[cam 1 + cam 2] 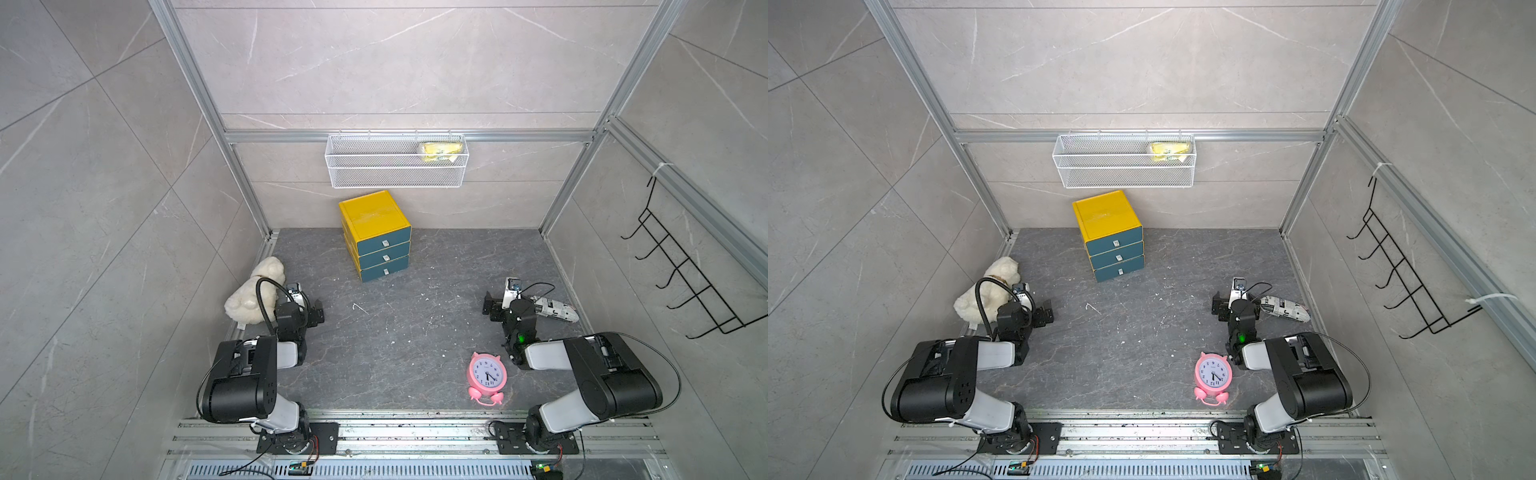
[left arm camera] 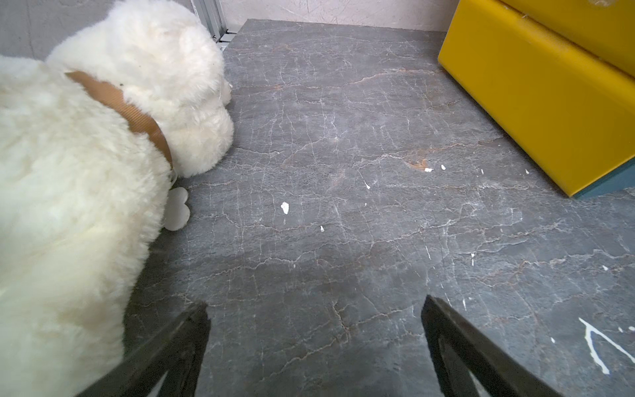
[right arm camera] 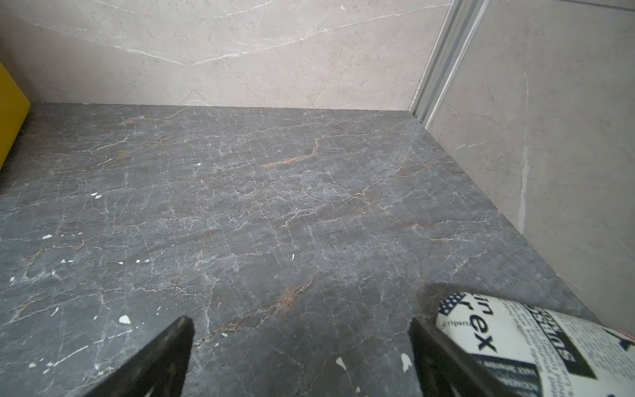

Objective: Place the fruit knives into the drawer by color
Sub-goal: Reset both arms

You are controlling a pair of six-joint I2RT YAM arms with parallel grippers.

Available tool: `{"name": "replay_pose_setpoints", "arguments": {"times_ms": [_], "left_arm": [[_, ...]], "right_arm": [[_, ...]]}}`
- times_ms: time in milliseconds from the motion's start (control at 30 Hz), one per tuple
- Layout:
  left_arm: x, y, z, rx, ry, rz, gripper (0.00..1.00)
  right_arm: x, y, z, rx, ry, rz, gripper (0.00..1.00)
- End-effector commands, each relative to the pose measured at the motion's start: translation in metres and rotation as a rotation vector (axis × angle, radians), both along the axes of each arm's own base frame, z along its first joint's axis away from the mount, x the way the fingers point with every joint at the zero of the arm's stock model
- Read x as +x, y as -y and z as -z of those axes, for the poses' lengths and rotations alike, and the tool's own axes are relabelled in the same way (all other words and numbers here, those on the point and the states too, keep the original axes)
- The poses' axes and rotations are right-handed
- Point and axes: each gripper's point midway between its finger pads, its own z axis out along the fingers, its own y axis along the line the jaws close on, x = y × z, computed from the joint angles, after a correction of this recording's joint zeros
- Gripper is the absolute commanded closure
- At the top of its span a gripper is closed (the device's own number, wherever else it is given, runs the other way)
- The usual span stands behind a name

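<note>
Squarely in the upper middle of both top views stands the drawer [image 1: 374,235] [image 1: 1108,235]: a boxy yellow cabinet with three stacked dark-teal fronts, all pushed in, each with a small silver pull. It sits on the desk [image 1: 407,340] close to the back wall, below a white wire basket [image 1: 395,170] that holds a yellow packet [image 1: 440,150]. The left wrist view shows its yellow side [image 2: 536,103] at upper right. The desk is dark grey, veined like marble and flecked with white chips. The walls [image 1: 395,75] are pale grey veined panels in an aluminium frame [image 1: 407,136], with a black hook rack [image 1: 685,282] at right. A white plush toy [image 1: 253,295] lies at left, a pink alarm clock [image 1: 487,376] at lower right, a newsprint-patterned pouch [image 1: 555,308] at right. The left jaws stand wide open and empty beside the toy; the right jaws, equally wide and empty, have the pouch just beside them.
</note>
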Motion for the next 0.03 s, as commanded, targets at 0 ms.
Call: {"name": "replay_pose_setpoints", "arguments": {"times_ms": [0], "left_arm": [[0.0096, -0.0011, -0.0202, -0.013, 0.079, -0.005, 0.0]], "right_arm": [[0.0015, -0.0007, -0.0041, 0.008, 0.023, -0.005, 0.01]]}}
